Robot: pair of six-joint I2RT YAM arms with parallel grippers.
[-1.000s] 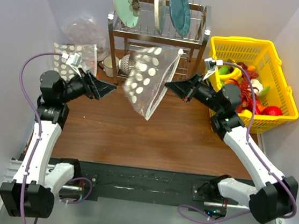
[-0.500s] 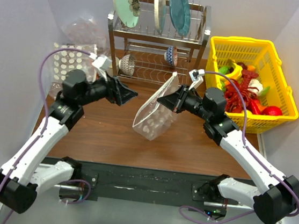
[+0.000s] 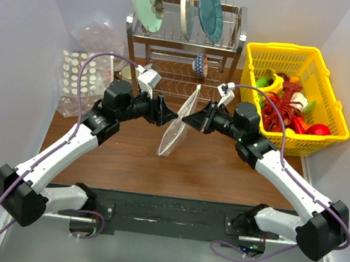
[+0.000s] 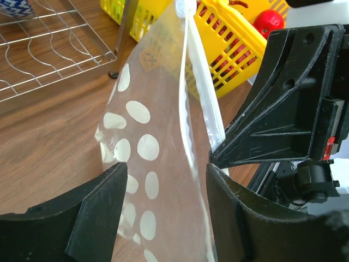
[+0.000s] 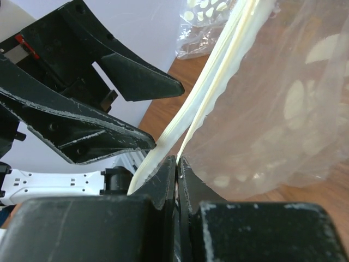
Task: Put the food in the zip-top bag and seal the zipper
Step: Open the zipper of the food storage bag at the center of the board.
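The zip-top bag (image 3: 176, 130) is clear with white dots and hangs edge-on over the table's middle. My right gripper (image 3: 187, 121) is shut on its top edge by the zipper strip (image 5: 218, 71), which runs up from the closed jaws (image 5: 177, 161). My left gripper (image 3: 169, 118) is open. Its jaws stand on either side of the bag (image 4: 158, 125) without touching it, the gripper centred low (image 4: 166, 180). The zipper (image 4: 199, 82) shows as a white band. The food (image 3: 288, 106), red, yellow, green and white toys, lies in the yellow basket (image 3: 285, 52).
A metal dish rack (image 3: 185, 37) with plates and small bowls stands at the back. A flat dotted clear pack (image 3: 80, 79) and a wrinkly clear sack (image 3: 97, 33) lie at the back left. The basket also shows in the left wrist view (image 4: 229, 49).
My left arm has swung right until its open jaws straddle the bag. The right gripper has carried the bag a little left and down, and the bag has turned edge-on.
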